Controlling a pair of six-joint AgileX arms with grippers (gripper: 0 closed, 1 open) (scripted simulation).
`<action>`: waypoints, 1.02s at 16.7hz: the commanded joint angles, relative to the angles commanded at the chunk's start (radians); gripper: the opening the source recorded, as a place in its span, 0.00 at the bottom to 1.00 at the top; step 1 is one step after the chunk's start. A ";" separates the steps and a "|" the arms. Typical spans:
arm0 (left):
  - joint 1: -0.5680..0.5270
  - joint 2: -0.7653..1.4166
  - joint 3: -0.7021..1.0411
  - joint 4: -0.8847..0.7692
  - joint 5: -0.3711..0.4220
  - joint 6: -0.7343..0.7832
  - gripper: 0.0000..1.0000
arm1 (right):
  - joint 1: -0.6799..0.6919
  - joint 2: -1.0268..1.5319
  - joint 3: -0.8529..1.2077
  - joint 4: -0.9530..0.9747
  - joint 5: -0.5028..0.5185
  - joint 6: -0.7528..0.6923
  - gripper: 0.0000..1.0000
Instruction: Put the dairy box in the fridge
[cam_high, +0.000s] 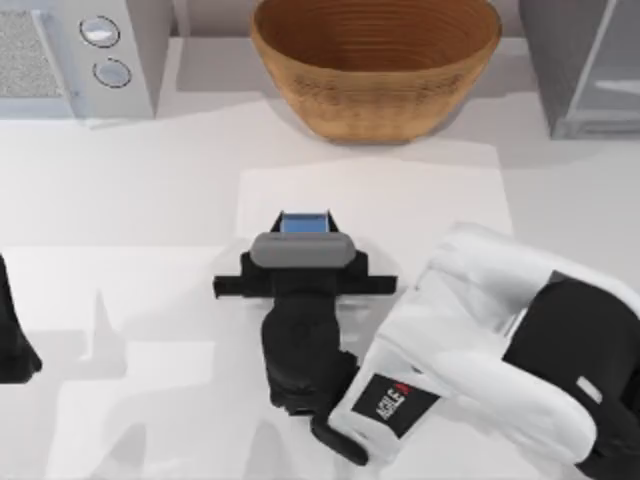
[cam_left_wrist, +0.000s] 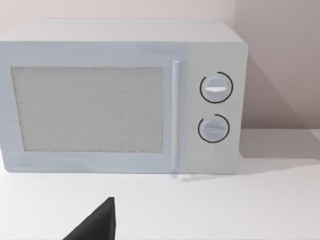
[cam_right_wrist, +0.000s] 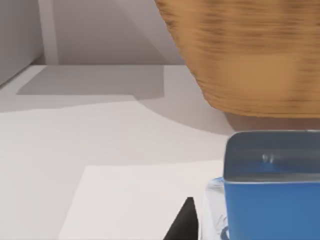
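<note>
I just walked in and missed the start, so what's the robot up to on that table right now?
The right gripper is over the dairy box near the middle of the table, in front of the wicker basket; whether it grips the box cannot be told. The fridge stands at the far right corner, so the box is not in it yet. The left arm sits parked at the left edge, facing the microwave.

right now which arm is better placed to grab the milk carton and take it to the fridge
Right. The right gripper is directly over the dairy box at mid-table, and the fridge stands at the table's far right. The left gripper sits parked at the left edge, facing the microwave.
</note>
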 joint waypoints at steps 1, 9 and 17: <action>0.000 0.000 0.000 0.000 0.000 0.000 1.00 | 0.000 0.000 0.000 0.000 0.000 0.000 0.00; 0.000 0.000 0.000 0.000 0.000 0.000 1.00 | 0.001 -0.117 -0.012 -0.101 -0.003 0.006 0.00; 0.000 0.000 0.000 0.000 0.000 0.000 1.00 | 0.004 -0.455 -0.050 -0.411 -0.003 0.010 0.00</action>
